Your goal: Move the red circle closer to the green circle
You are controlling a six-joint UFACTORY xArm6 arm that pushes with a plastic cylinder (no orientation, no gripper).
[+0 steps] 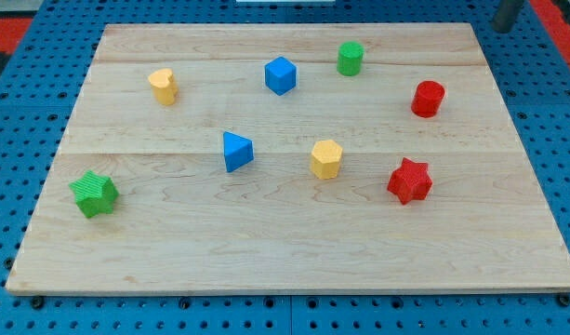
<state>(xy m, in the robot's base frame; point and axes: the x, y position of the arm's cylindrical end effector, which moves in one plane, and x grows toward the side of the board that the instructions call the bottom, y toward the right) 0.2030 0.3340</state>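
The red circle (428,99) stands at the view's right, near the board's right edge. The green circle (350,59) stands up and to the left of it, near the board's top edge, with a clear gap between them. My tip (502,28) shows at the view's top right corner, just off the board's top right corner. It is up and to the right of the red circle and touches no block.
The wooden board (266,251) also holds a blue cube (280,75), a yellow heart (162,86), a blue triangle (236,152), a yellow hexagon (326,159), a red star (410,180) and a green star (94,194). A blue pegboard surrounds it.
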